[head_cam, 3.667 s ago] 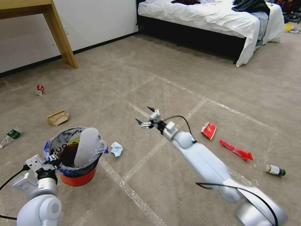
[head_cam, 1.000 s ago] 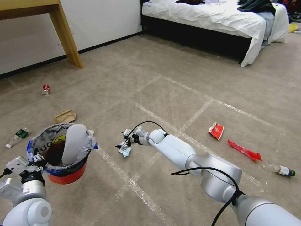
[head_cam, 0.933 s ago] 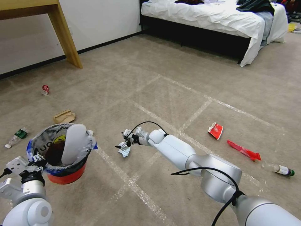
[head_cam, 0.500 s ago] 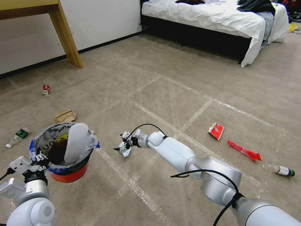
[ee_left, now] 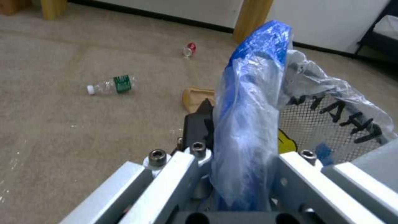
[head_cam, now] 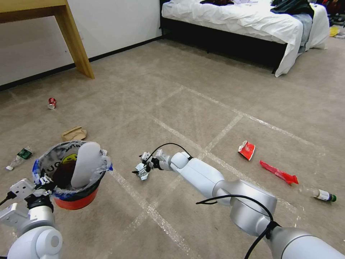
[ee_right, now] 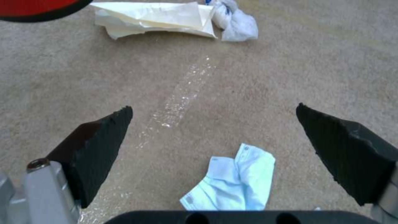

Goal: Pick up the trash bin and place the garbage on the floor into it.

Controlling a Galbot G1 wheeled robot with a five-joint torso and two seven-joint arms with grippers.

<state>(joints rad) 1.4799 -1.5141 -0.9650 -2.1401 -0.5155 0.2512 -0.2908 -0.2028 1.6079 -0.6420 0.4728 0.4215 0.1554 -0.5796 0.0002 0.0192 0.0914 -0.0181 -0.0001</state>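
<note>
Right gripper jaws spread wide over the pale blue tissue on the floor — drop straight, centre, then pinch; left gripper clenched on trash bin rim, held left.

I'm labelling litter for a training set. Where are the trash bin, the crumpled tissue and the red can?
trash bin (head_cam: 77, 202): head view, red outer wall.
crumpled tissue (ee_right: 232, 186): right wrist view, middle of the wad.
red can (head_cam: 52, 103): head view, can body.
</note>
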